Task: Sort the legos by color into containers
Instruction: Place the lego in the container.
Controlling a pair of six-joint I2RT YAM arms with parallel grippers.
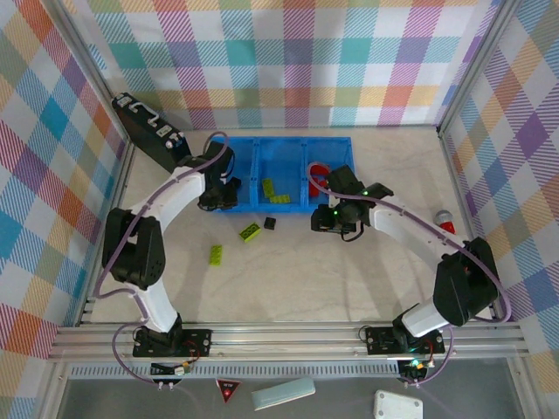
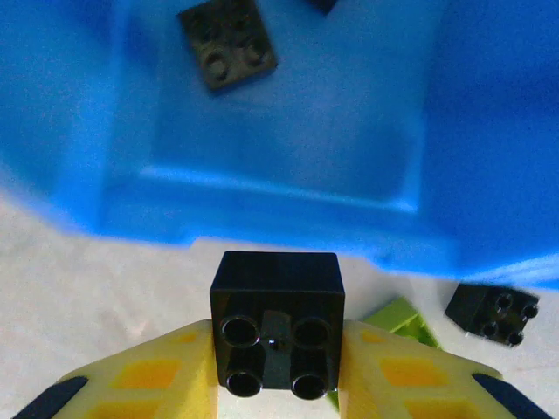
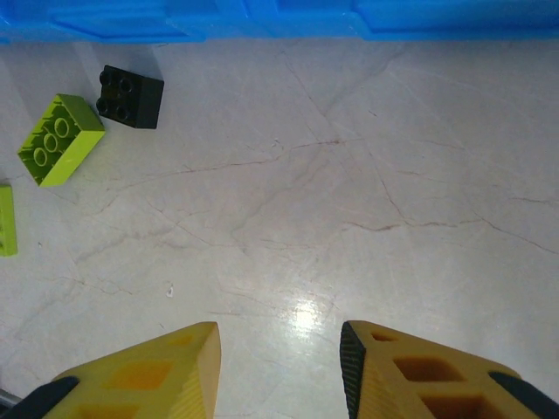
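Note:
My left gripper is shut on a black lego, held just in front of the near wall of the blue tray's left container. Another black lego lies inside that container. From above, the left gripper sits at the tray's front left. The middle container holds green legos and the right one holds something red. My right gripper stands open over bare table, in front of the right container. On the table lie a black lego and green legos.
A black flat case leans at the back left. A red cylinder with a grey tip lies at the right, near the wall. Checkered walls enclose the table on three sides.

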